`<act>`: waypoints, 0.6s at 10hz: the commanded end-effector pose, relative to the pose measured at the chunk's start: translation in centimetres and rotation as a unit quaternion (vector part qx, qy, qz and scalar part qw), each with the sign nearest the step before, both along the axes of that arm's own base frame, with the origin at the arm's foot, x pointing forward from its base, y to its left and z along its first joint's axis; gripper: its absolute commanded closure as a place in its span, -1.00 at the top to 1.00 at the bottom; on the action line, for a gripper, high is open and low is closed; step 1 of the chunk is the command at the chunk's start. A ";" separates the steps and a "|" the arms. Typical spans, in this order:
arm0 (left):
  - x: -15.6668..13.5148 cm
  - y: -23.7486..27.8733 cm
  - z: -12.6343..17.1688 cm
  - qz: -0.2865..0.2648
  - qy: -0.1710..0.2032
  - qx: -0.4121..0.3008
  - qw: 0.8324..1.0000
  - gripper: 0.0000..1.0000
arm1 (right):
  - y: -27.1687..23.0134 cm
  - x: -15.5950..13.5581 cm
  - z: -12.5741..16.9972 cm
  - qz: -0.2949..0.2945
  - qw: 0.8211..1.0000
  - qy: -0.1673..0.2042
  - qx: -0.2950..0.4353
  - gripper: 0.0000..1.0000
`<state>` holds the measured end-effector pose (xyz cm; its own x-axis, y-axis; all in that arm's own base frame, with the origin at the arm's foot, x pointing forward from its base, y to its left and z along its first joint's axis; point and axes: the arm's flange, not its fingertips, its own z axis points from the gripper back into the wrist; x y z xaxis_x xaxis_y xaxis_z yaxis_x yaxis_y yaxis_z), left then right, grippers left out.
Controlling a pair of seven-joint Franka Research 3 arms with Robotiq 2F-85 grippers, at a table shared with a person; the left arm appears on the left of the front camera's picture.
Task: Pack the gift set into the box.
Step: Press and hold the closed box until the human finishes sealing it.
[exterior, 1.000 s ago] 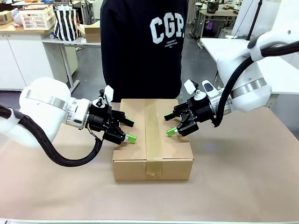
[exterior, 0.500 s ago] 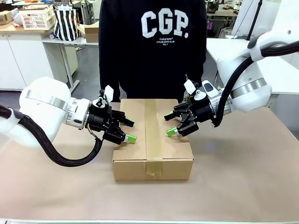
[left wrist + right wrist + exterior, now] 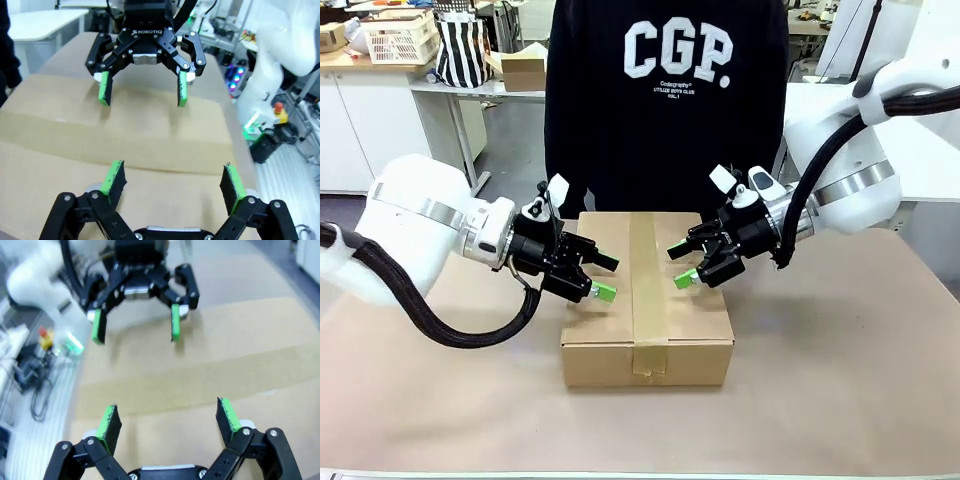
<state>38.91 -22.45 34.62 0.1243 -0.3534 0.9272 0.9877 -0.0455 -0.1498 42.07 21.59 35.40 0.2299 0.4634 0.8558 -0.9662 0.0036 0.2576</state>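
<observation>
Box (image 3: 647, 300) seen closed, taped, at table centre. Left gripper (image 3: 603, 277) at 9 o'clock, right gripper (image 3: 679, 265) at 3 o'clock above lid, both spread wide, nothing held. Gift set presumably sealed inside. Risk: lid dented or tape snagged if fingers are lowered carelessly.

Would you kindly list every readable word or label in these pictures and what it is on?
"CGP." in large white letters on the person's black sweatshirt.
Small white lines beneath it: too small to read.
"ROBOTIQ" on the right gripper, seen from the left wrist.
Brown taped cardboard box: no print.
</observation>
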 end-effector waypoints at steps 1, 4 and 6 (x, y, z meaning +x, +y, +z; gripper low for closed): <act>-0.7 2.4 6.5 0.008 0.082 -0.004 0.997 1.00 | -0.5 -2.8 5.9 -0.077 0.989 0.113 0.063 1.00; -4.1 5.8 10.4 0.055 0.263 0.025 0.963 1.00 | -3.8 -8.4 8.7 -0.185 0.949 0.199 0.159 1.00; -6.7 10.5 12.0 0.098 0.333 -0.002 0.938 1.00 | -8.7 -13.7 8.3 -0.287 0.913 0.263 0.120 1.00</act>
